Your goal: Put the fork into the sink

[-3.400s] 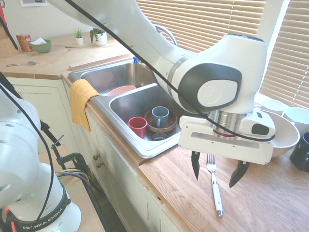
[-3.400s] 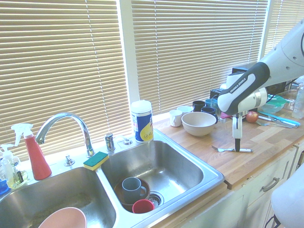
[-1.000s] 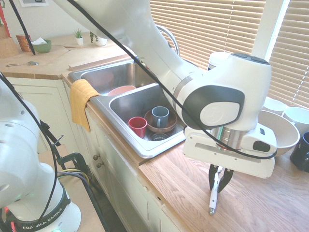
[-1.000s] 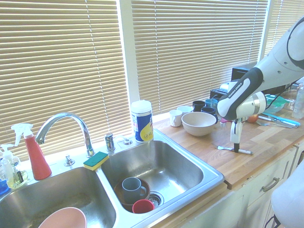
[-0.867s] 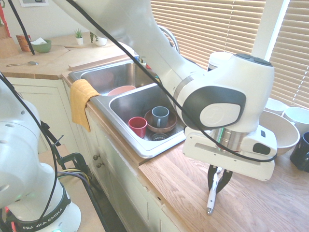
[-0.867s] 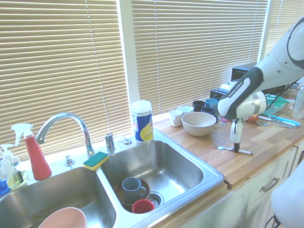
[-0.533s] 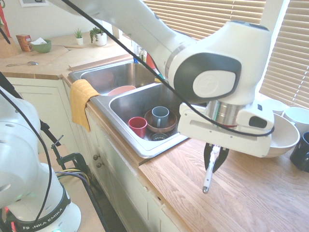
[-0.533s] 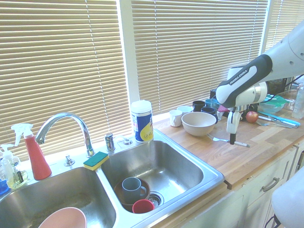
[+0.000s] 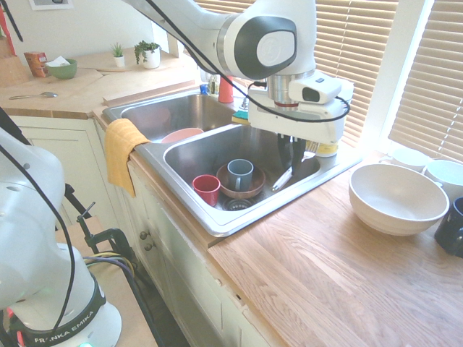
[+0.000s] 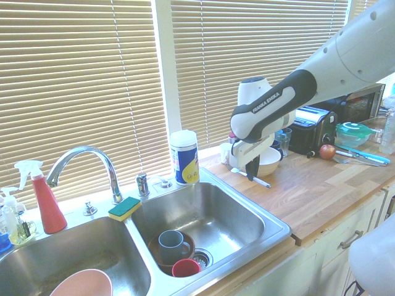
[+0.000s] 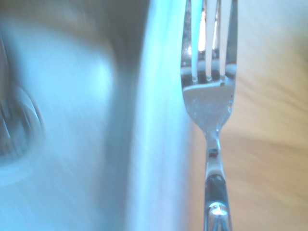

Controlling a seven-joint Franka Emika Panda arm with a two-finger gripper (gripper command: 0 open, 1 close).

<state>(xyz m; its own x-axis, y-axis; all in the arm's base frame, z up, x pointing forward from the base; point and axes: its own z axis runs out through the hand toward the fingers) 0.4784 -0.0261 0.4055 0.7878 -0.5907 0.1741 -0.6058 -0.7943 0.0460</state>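
Kitchen, wooden bench (image 9: pixel 340 267); fingers (image 9: pixel 296 153) clamped on fork (image 9: pixel 283 178), apparently over the sink (image 9: pixel 217 152) rim; risk: early release drops it onto the bench.

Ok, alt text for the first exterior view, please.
The white arm's hand holds the fork above the right basin of the steel sink, handle slanting down. In that basin sit a red cup and a grey mug in a brown bowl.

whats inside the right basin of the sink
In the sink's right basin: a red cup and a grey mug sitting in a brown bowl. The drain is partly hidden by them.
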